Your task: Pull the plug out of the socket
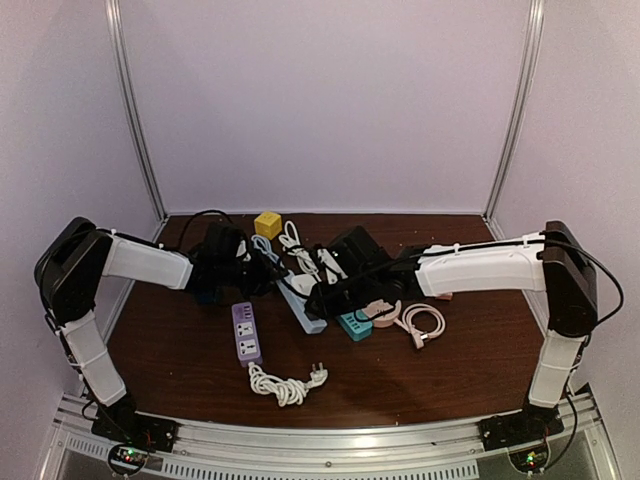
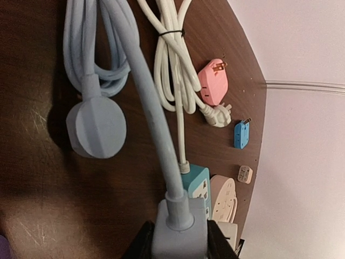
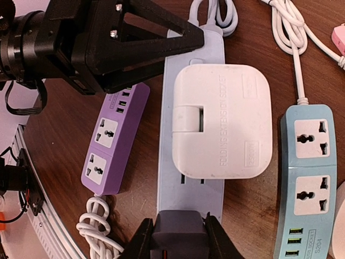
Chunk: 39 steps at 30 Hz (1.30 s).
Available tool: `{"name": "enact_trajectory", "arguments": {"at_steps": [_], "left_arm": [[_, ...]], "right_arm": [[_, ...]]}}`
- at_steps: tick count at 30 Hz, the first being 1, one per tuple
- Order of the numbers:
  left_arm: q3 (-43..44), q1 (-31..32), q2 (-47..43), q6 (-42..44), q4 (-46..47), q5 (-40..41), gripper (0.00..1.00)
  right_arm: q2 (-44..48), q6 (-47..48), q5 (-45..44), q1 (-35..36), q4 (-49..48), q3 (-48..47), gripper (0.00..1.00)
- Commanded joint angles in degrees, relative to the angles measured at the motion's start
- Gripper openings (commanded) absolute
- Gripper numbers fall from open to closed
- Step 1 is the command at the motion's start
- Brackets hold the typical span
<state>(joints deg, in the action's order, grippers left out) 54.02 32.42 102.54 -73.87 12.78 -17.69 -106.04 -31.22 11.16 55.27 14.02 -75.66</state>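
With your left end effector [image 2: 179,245] clamped on the pale blue plastic power strip [image 3: 190,198] in the middle of the dark brown desk [image 1: 180,350] and your right end effector [image 3: 178,242] clamped on its dark plug [image 3: 178,229], you should now pull the plug straight out.

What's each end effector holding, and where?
Left end effector clamps the light-blue power strip at its cable end. Right end effector pinches the dark plug by its sides, seated in that strip.

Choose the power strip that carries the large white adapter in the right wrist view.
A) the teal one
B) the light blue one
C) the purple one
B: the white adapter sits on the light blue strip, between the purple strip and the teal strip.
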Motion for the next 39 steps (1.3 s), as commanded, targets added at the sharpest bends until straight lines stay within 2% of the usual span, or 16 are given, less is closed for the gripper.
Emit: {"name": "enact_trajectory", "arguments": {"at_steps": [1,7,12,16,20,28,33,36,39], "left_arm": [[-0.4,-0.4,0.1,4.3,-3.4,2.2,0.0],[-1.1,-0.5,1.0,3.6,-2.2,1.9,0.0],[-0.4,-0.4,1.6,5.1,-2.7,1.6,0.0],[-0.4,-0.4,1.6,5.4,-3.8,1.9,0.0],[-0.5,-0.5,2.2,5.3,-4.7,2.5,0.0],[0.1,-0.5,4.3,5.7,-6.2,3.1,0.0],[0.1,-0.6,5.0,6.2,-6.9,3.3,0.0],[0.3,-0.6,5.3,6.8,-7.9,3.5,0.0],[0.1,-0.6,5.8,7.3,-7.7,3.1,0.0]], "right_arm": [[7.1,1.7,-6.5,-0.2,-2.4,1.5,0.0],[9.6,0.3,-5.5,-0.9,-6.0,5.0,0.0],[9.9,-2.7,2.6,-3.9,-11.1,8.7,0.0],[10.2,-3.1,3.0,-4.4,-12.0,9.3,0.0],[10.4,-1.6,1.4,-3.8,-10.6,8.5,0.0],[9.3,2.2,-8.3,1.4,-4.5,5.1,0.0],[9.5,2.3,-10.1,1.3,-2.9,5.1,0.0],[10.3,0.8,-7.0,-1.0,-3.6,6.3,0.0],[11.9,-1.7,0.2,-4.2,-7.7,9.4,0.0]]}}
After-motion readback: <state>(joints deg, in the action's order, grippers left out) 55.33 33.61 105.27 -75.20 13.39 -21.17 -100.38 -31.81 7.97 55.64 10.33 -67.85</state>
